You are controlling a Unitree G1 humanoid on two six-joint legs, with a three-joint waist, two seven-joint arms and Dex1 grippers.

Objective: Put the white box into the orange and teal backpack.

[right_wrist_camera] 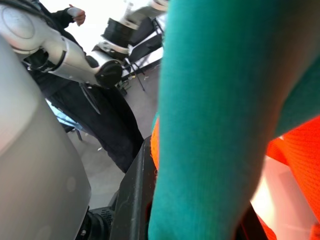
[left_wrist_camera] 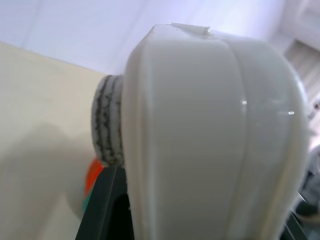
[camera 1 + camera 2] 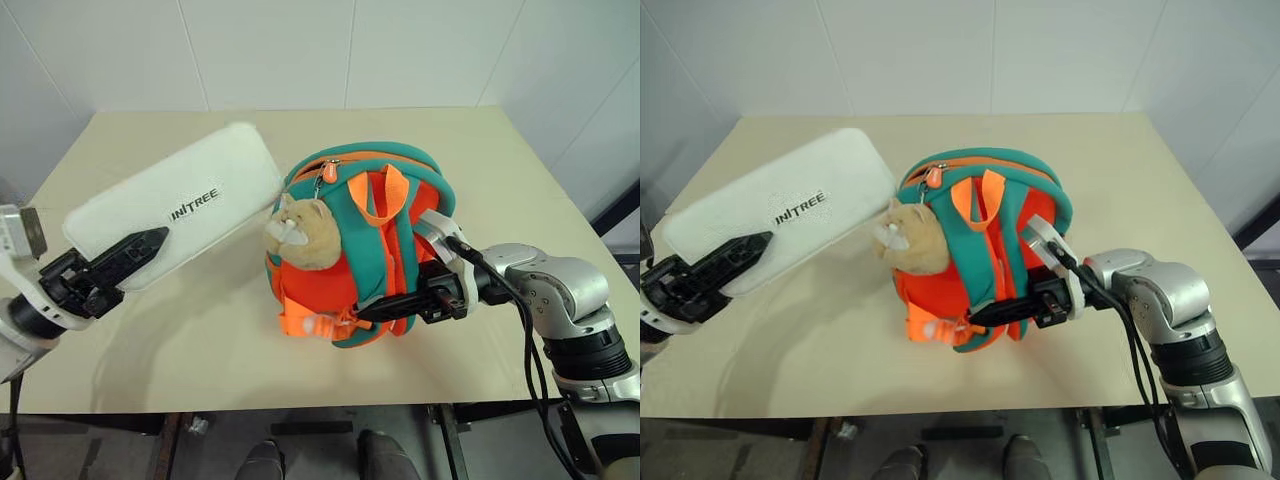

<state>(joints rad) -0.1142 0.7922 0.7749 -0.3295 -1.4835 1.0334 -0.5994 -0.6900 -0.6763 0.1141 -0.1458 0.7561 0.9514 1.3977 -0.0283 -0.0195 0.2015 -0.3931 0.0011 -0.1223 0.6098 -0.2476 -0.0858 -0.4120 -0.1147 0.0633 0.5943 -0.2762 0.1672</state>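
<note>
1. The white box (image 3: 180,205) is a long, flat, translucent-white case with rounded corners and dark "INITREE" lettering on its top face.
2. The left gripper (image 3: 125,258) is clamped on the box's near end, carrying it tilted above the table (image 3: 480,170), its far end close to the backpack's top.
3. The orange and teal backpack (image 3: 355,250) sits mid-table, rounded, orange with teal trim, with a tan plush toy (image 3: 300,232) on its front.
4. The right gripper (image 3: 385,308) pinches a teal strap (image 1: 215,115) at the backpack's lower edge.

Beige table (image 3: 480,180), white panelled wall (image 3: 300,50), grey floor.
</note>
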